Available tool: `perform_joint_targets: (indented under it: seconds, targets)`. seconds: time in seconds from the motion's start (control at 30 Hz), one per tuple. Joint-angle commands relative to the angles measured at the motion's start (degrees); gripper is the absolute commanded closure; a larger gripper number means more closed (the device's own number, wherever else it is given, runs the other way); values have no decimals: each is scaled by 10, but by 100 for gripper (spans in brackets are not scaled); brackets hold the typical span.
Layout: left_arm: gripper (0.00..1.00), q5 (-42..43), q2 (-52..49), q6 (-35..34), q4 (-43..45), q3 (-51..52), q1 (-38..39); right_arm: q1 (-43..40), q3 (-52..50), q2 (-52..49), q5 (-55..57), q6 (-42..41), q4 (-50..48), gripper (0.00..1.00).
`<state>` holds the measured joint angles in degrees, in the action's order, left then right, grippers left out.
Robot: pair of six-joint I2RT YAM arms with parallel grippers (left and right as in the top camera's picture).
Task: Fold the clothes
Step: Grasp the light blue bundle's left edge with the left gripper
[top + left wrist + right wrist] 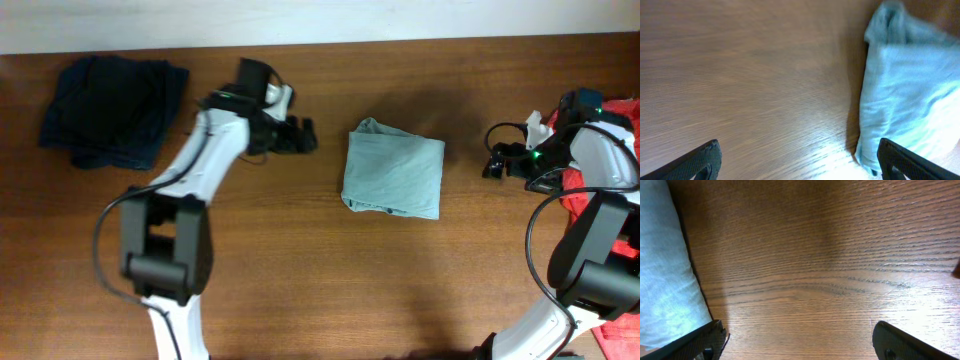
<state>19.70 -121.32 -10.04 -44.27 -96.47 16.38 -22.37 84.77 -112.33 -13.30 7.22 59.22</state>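
Both left jaws and right jaws stand spread wide and empty, facing each other over the table point(300, 260), with the folded grey-teal T-shirt point(393, 170) flat between them, roughly square, just beyond the left jaws' tips and barely farther from the right.

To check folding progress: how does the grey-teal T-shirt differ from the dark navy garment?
Colour: the grey-teal T-shirt is pale; the dark navy garment is almost black. Shape: the T-shirt is a compact packet with fairly straight edges; the navy garment is looser, with an uneven outline. Place: the T-shirt lies mid-table; the navy garment lies at the far left. Both rest on the wooden table, unheld.
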Motion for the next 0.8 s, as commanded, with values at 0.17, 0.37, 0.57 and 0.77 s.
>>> perform_joint_targets:
  seconds: [0.17, 0.37, 0.57, 0.77]
  targets:
    - [1, 20, -44, 38, 43, 0, 73, -2, -3, 10, 7, -6, -2, 1]
    - [1, 24, -47, 37, 47, 0, 99, -2, -3, 10, 7, -6, -2, 1]
    - [1, 32, -47, 37, 49, 0, 119, -2, -3, 10, 7, -6, -2, 1]
    - [1, 32, -54, 37, 58, 0, 139, -2, -3, 10, 7, -6, -2, 1]
